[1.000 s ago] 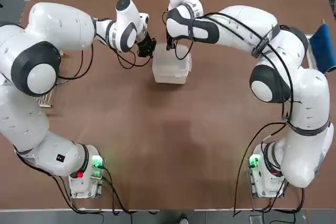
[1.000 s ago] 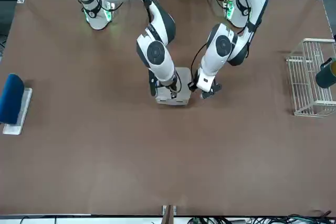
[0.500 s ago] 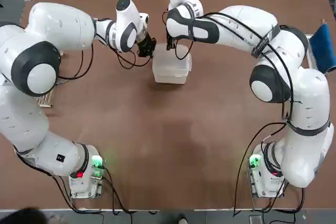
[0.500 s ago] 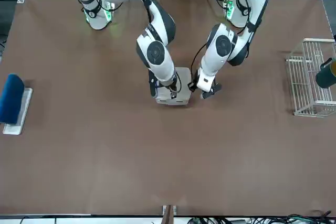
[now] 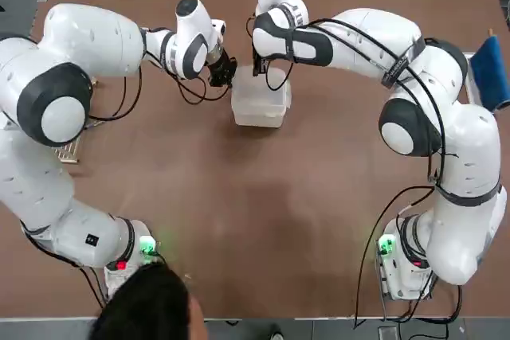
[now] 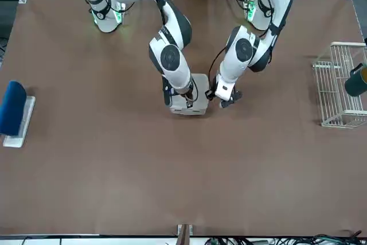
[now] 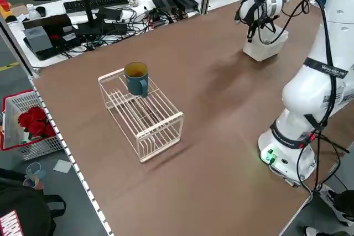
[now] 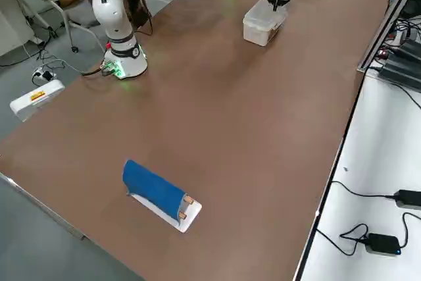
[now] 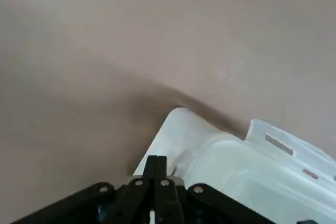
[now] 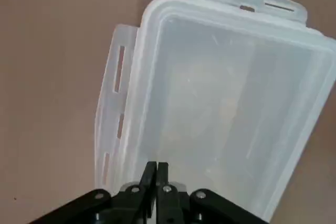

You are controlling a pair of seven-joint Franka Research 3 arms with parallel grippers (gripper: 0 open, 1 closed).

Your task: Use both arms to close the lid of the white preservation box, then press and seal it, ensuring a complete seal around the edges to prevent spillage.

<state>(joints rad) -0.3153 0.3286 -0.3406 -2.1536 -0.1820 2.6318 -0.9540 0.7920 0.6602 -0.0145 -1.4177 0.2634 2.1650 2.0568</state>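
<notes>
Pressing the lid onto the white preservation box, mid-worktop

Both sets of jaws are clenched, holding nothing: the right gripper bears on the lid at its far edge, the left gripper sits at a flap beside the white preservation box. You should press straight down, then work round all 4 edges.

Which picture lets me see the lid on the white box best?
The right wrist view: the lid fills the picture, lying on the box, with its side flaps sticking outward. The left wrist view shows one corner. The top view, front view and both side views show it small, partly hidden by the grippers.
</notes>
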